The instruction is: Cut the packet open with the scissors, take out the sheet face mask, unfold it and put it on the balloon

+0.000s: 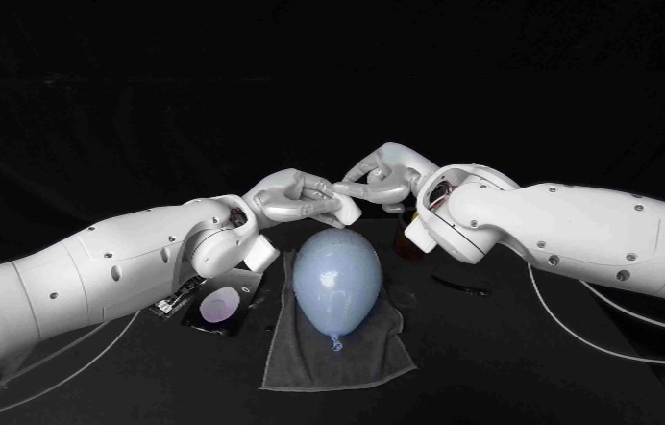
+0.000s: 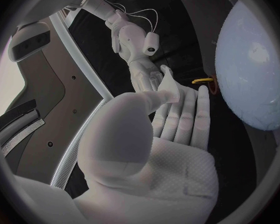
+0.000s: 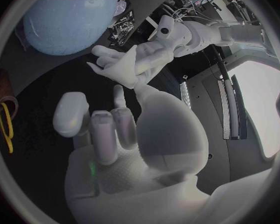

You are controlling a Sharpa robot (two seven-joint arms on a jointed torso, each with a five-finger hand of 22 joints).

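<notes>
A pale blue balloon [image 1: 335, 276] [image 2: 252, 69] [image 3: 65, 20] lies on a grey towel [image 1: 298, 358] in the middle of the table. Just beyond its far end, my left hand [image 1: 298, 202] [image 2: 171, 119] and right hand [image 1: 377, 180] [image 3: 115, 129] meet fingertip to fingertip. Between them is a small pale flap [image 2: 170, 87] [image 3: 112, 67] that looks like the folded sheet mask, pinched by my left hand only. The dark packet [image 1: 219, 305] lies flat left of the towel, under my left arm. A yellow scissors handle [image 3: 6, 127] [image 2: 202, 79] sticks out of a brown cup beyond the balloon.
The brown cup [image 1: 410, 237] [image 3: 4, 104] sits under my right forearm, with the yellow handle in it. A slim dark thing [image 1: 460, 286] lies on the table right of the towel. White cables trail off both arms near the front edge.
</notes>
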